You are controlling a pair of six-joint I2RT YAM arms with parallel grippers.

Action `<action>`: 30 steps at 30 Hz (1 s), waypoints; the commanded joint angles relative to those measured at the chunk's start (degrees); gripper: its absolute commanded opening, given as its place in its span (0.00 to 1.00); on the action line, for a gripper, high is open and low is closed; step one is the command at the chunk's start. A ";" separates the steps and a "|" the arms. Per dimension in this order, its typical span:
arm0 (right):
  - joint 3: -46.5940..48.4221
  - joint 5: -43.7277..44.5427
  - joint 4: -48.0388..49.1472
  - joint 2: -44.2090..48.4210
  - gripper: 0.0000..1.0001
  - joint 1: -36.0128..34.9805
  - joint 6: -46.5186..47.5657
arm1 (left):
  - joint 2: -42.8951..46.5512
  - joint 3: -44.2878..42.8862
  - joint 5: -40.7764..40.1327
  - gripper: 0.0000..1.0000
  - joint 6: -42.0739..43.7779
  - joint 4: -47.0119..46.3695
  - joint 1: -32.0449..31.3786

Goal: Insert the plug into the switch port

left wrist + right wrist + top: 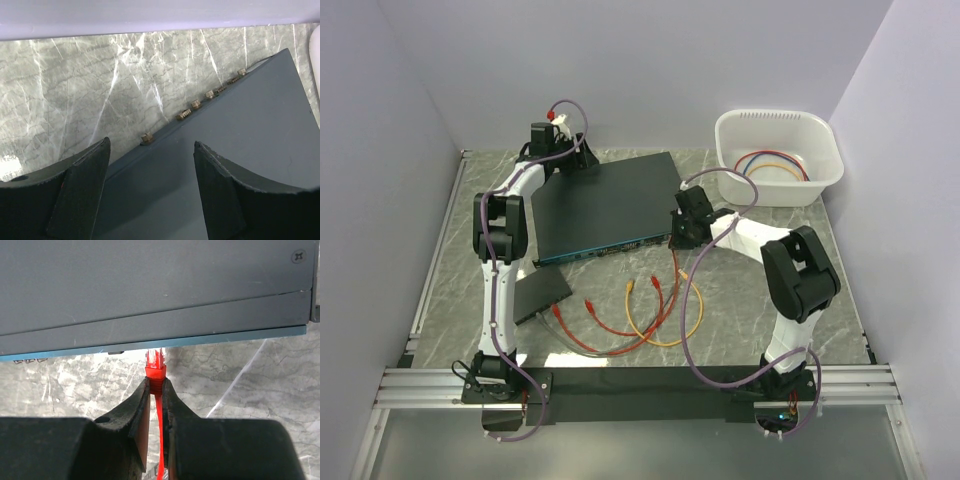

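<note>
The switch (605, 205) is a large flat dark grey box lying mid-table, its teal front edge (200, 340) facing the arms. My right gripper (678, 232) is at the right end of that front edge. In the right wrist view it (156, 381) is shut on the ribbed boot of a red plug (155, 365). The plug's clear tip points at the teal edge and reaches just under it; I cannot tell whether it is in a socket. My left gripper (151, 142) stands open over the switch's (240, 130) top near its back edge, nothing between its fingers (80, 190).
A white tub (778, 150) holding coiled cables stands at the back right. A small black slab (542, 293) lies front left of the switch. Red, orange and yellow cables (640, 315) loop on the marble in front. Walls close in on both sides.
</note>
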State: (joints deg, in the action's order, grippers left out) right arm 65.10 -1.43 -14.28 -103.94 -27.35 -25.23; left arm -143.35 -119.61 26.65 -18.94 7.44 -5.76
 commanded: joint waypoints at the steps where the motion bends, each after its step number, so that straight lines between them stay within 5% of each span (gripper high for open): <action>1: 0.82 1.61 14.20 4.53 0.00 2.39 -1.83 | -0.70 2.63 2.09 0.74 -0.84 4.77 -0.31; 30: 0.82 -4.81 21.93 1.99 0.00 4.41 -4.12 | -1.93 1.05 2.88 0.75 -1.19 6.27 -0.13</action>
State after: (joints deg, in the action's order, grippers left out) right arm 61.43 -7.49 -8.56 -101.93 -24.38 -27.77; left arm -143.35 -119.24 27.16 -18.94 6.59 -5.63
